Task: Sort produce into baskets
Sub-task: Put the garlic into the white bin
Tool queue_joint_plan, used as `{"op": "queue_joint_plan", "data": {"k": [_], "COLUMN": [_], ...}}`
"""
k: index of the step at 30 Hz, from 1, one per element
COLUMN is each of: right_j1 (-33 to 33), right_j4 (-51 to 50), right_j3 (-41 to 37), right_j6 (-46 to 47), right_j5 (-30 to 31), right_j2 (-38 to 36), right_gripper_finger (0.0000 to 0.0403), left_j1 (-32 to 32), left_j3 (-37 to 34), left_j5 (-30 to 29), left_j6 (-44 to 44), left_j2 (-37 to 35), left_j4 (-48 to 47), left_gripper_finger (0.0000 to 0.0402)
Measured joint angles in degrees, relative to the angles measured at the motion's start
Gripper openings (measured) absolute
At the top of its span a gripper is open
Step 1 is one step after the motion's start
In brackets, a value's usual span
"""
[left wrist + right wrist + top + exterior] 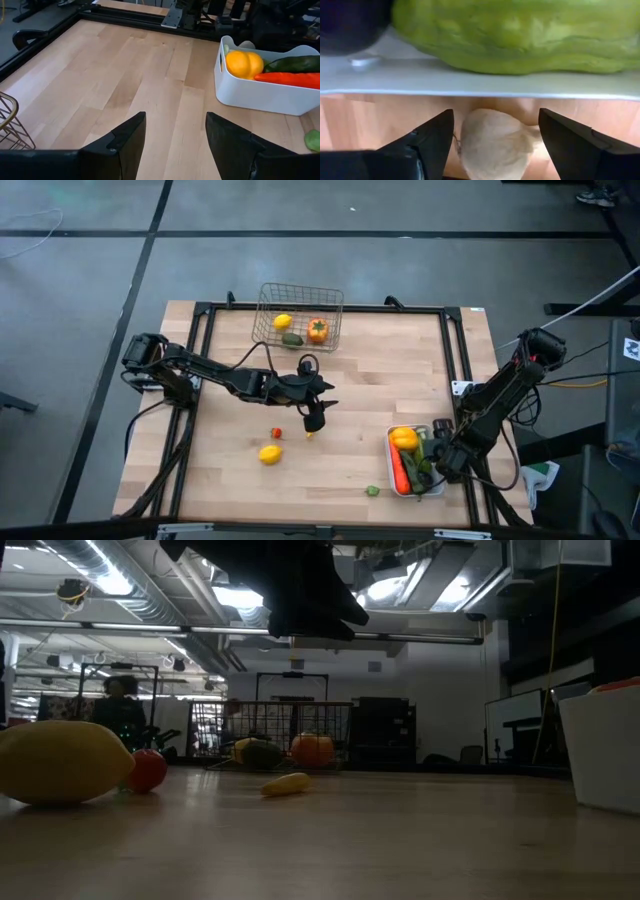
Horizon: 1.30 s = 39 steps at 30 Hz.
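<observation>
My right gripper [495, 114] points down at the near right of the table, open, with a white garlic [492, 145] on the wood between its fingers, beside the outer wall of the white tray [470, 82]. The tray [392, 448] holds a yellow pepper [404, 439], an orange carrot [400, 471], a green cucumber [520, 35] and a purple eggplant [347, 20]. My left gripper [313, 418] hangs open above the table's middle with nothing between its fingers. A lemon [270, 454], a small red piece [277, 433], a small yellow piece [309, 436] and a green piece [372, 491] lie loose.
The wire basket [300, 298] stands at the far edge with a lemon [282, 322], a green piece [292, 339] and an orange fruit [317, 330] in it. A black frame [320, 308] runs around the tabletop. Bare wood lies between basket and tray.
</observation>
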Motion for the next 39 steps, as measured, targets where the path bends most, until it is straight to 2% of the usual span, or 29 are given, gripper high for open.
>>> {"op": "queue_joint_plan", "data": {"k": [18,22,31,34,39], "right_j1": [-0.04,-0.04,-0.04,-0.04,-0.04], "right_j4": [-1.19,-2.23,-4.42,-4.52,-5.55], "right_j3": [-2.35,-2.41,-2.5,-2.49,-1.32], "right_j6": [-0.42,-0.38,-0.01,0.04,0.0], "right_j5": [-3.8,-5.0,-6.06,-6.08,-6.08], "right_j2": [-0.11,-0.07,0.0,0.0,0.15], "right_gripper_finger": [0.0285,0.0257,0.016,0.0147,0.0148], "left_j1": [0.01,0.01,0.0,0.02,0.02], "left_j3": [0.0,0.0,0.0,0.0,0.0], "left_j5": [0.0,0.0,0.0,0.0,0.0], "left_j6": [0.04,0.04,0.04,0.04,0.04], "left_j2": [-0.01,0.0,-0.01,0.0,0.0], "left_j4": [0.0,0.0,0.01,0.02,0.01], "left_gripper_finger": [0.0202,0.0202,0.0202,0.0202,0.0202]}}
